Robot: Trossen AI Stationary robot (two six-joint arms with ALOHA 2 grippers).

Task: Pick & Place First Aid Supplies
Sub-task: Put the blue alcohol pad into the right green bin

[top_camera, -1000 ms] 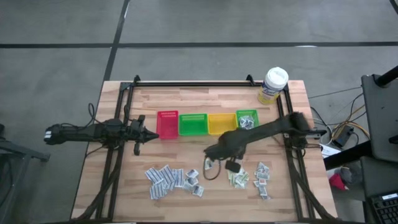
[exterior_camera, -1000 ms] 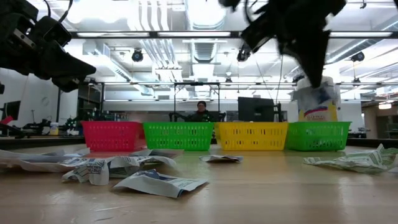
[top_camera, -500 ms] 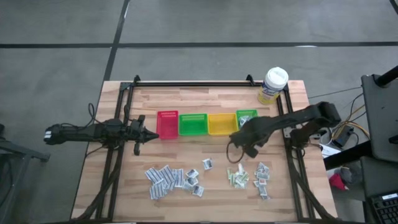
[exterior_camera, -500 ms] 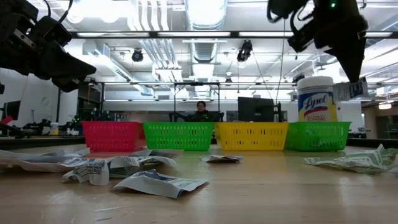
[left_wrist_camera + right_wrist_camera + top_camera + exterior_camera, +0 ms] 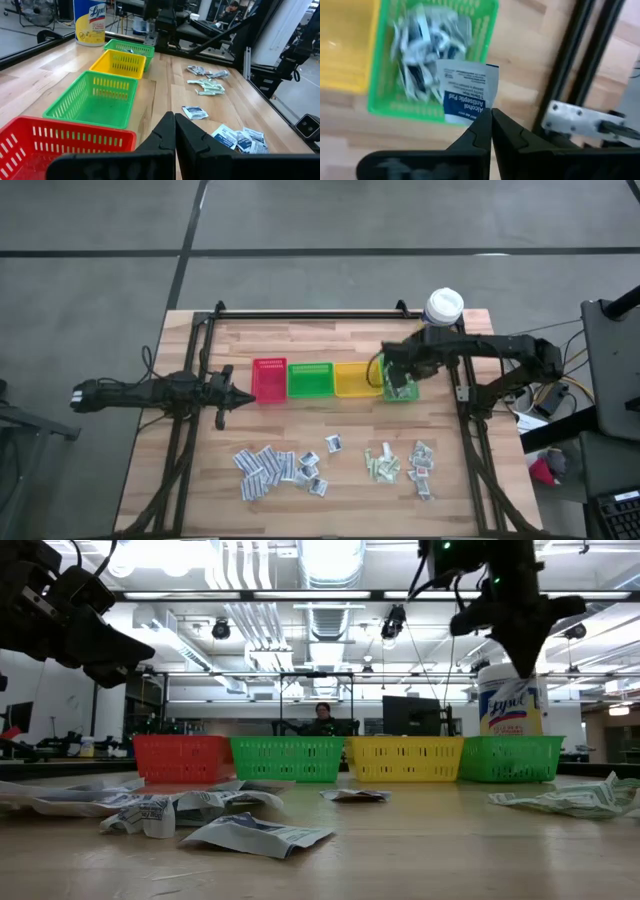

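Across the wooden table (image 5: pixel 300 490), seen from above, a row of four small bins runs along the middle, and loose sachets lie in two clusters toward six o'clock: a larger pile (image 5: pixel 270 468) at about seven o'clock and a smaller one (image 5: pixel 400 462) at about five. At the row's three o'clock end, the second green bin (image 5: pixel 399 393) already holds a heap of sachets, and a wipes tub (image 5: pixel 440 315) stands just beyond it toward one o'clock.

Right arm: its gripper (image 5: pixel 404 377) hangs above that green bin, fingers pinched together on one corner of a white-blue alcohol pad sachet (image 5: pixel 465 97). In the wrist view the sachet dangles partly over the bin's near wall, not squarely over the heap.

Left arm: waiting at nine o'clock, its gripper (image 5: pixel 238 399) just beside the red bin (image 5: pixel 269 379), fingers together and holding nothing.

Step in hand, as judged: release of the sachet into the green bin. To do it well, the gripper should probably shift a little farther over the bin's middle before parting, since a light flat sachet let go over the rim could catch on the wall or slide out onto the table. A low release height would limit drift. Opening fully should keep the foil from clinging to a finger.
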